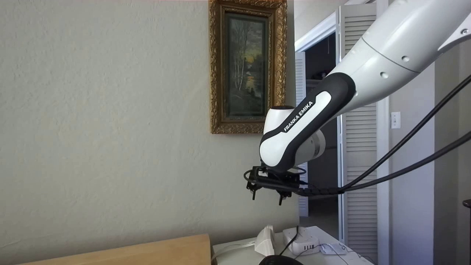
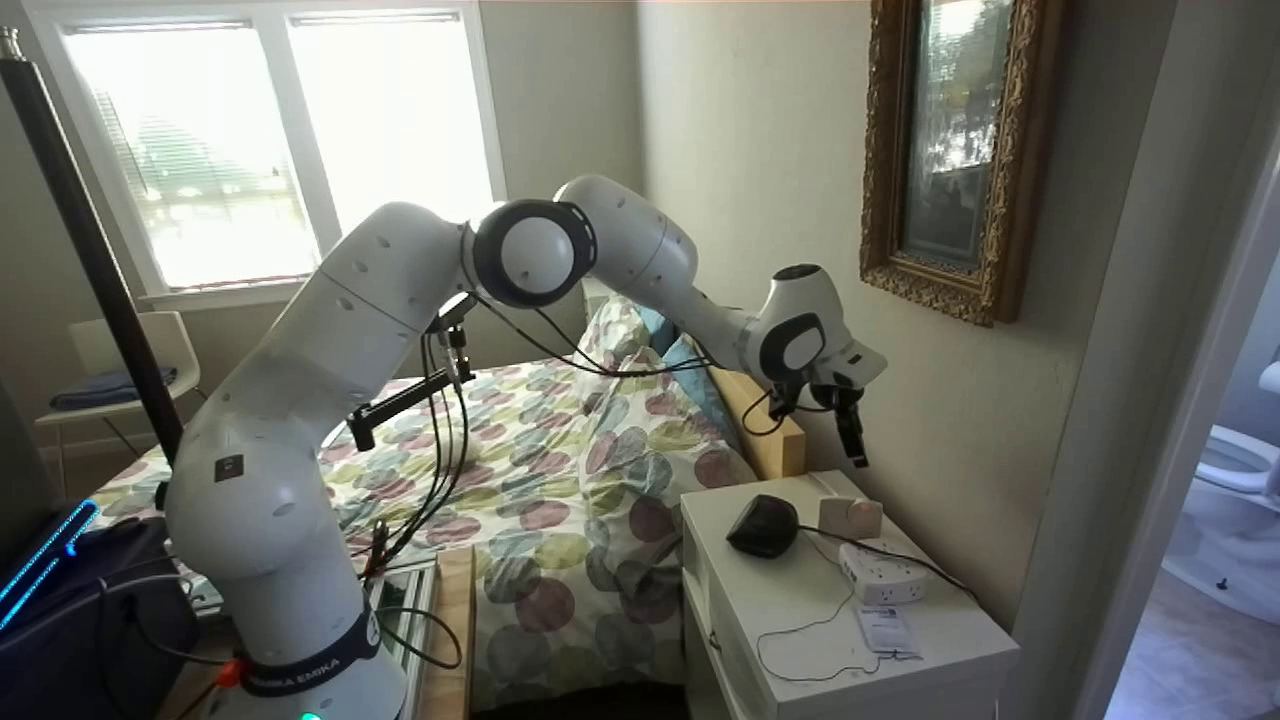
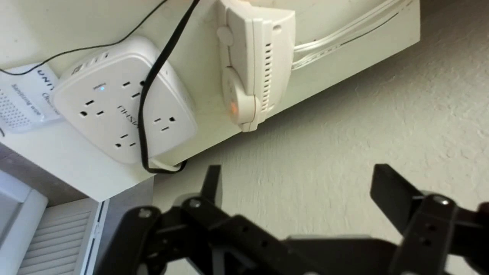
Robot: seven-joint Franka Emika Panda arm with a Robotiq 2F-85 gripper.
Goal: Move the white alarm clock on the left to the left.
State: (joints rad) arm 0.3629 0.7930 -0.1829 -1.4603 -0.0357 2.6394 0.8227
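The black two-fingered pincer is spread wide, the textured pale grey wall showing between its fingers. In both exterior views it hangs in the air above the white rectangular desk, apart from the white plastic wedge-shaped alarm clock. The alarm clock, with a row of vent slots and a round part glowing orange, rests on the desk near the edge by the wall; thin white cords run from its side. Near it, apart, sits a white boxy power strip with rounded corners, crossed by a flat black cable. A flat white sanitizing-wipe packet lies just beside the power strip. In an exterior view, a rounded black device rests near the alarm clock, and the light wooden headboard stands beside the desk. A landscape painting in an ornate gold frame hangs on the wall.
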